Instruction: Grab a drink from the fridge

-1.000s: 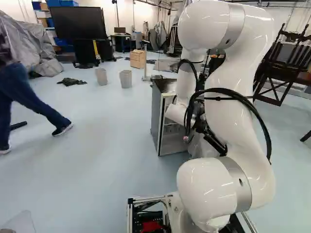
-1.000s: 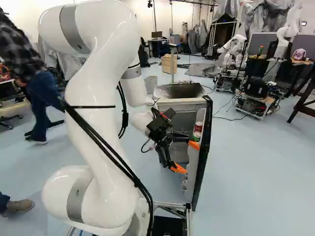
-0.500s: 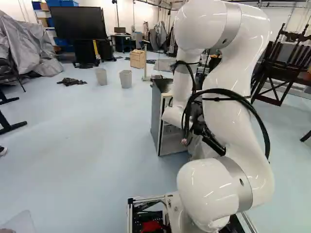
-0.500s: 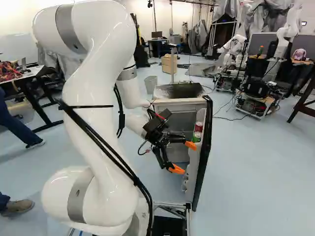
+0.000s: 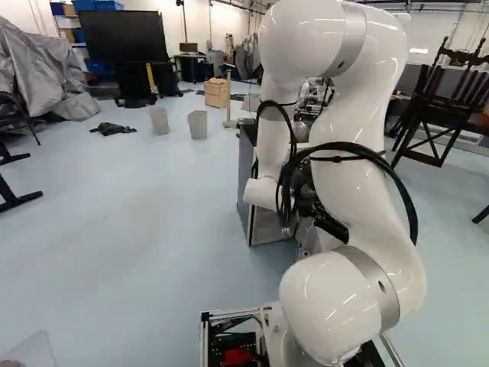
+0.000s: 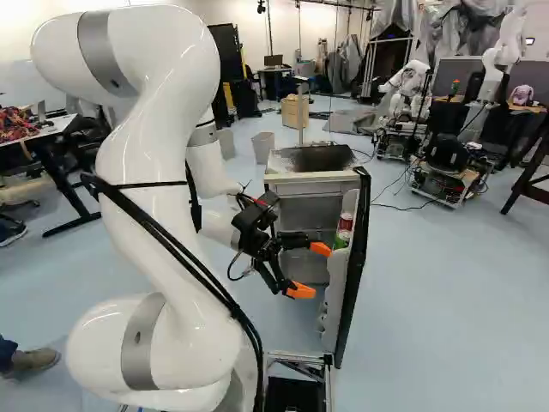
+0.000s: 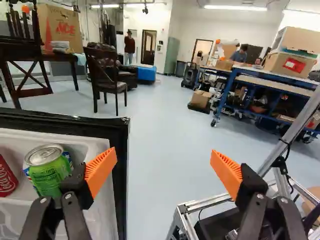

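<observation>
Right base view records the white arm (image 6: 141, 184) rising from its lowest joint, bending over at the top, and coming down through the forearm to a wrist beside the open fridge (image 6: 313, 178). The gripper (image 6: 310, 270) is angled slightly downward toward the inner side of the fridge door (image 6: 350, 275), one orange pad above the other in that view. Its jaws stand wide apart, with nothing gripped. Two drinks are noted upright in the door shelf: a green can (image 7: 46, 176) and, beside it, a red can (image 7: 6, 176). Per the wrist view, one finger is near the green can, partly overlapping it; contact cannot be determined. The black edge of the door passes between the two fingers, and the other finger stands on the outer side of it, toward a metal frame (image 7: 200, 202). Left base view shows the outer side wall of the fridge, while the arm hides the gripper and both cans. Right base view displays the fridge interior and its inner shelving. Only the wrist view gives the top of the green can and, farther off, a dark leather-seated chair (image 7: 106, 75).
</observation>
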`<state>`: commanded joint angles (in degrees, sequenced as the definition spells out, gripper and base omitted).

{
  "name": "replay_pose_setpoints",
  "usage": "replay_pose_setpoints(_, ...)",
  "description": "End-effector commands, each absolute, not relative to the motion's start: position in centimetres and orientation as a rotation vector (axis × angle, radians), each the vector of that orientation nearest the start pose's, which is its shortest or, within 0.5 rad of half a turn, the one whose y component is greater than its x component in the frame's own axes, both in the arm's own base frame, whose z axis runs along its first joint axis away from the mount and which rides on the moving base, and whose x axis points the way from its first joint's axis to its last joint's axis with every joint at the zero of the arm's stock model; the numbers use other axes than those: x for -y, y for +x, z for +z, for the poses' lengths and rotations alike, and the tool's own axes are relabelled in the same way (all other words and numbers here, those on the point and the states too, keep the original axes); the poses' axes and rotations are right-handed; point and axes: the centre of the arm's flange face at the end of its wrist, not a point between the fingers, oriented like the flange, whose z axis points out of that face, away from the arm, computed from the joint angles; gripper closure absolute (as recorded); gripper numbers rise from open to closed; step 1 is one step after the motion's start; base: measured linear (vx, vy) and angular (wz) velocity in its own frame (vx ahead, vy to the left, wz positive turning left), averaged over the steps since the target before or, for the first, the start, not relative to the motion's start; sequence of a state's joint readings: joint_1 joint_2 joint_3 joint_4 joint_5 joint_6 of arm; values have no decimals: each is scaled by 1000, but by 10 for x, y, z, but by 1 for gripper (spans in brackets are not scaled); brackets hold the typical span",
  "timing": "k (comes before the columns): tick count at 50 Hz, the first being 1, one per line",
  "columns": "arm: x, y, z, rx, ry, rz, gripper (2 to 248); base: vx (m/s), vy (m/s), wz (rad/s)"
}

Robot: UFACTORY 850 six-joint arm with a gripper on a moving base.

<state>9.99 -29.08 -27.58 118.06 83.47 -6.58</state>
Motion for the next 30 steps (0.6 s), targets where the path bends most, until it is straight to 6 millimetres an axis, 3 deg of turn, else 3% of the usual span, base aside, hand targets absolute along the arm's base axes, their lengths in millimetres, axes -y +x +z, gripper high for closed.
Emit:
replay_pose_setpoints(14,32,314,274,1364,1075,856,3,0,0,0)
replay_pose_setpoints(30,60,354,285,1498,983,837,3,0,0,0)
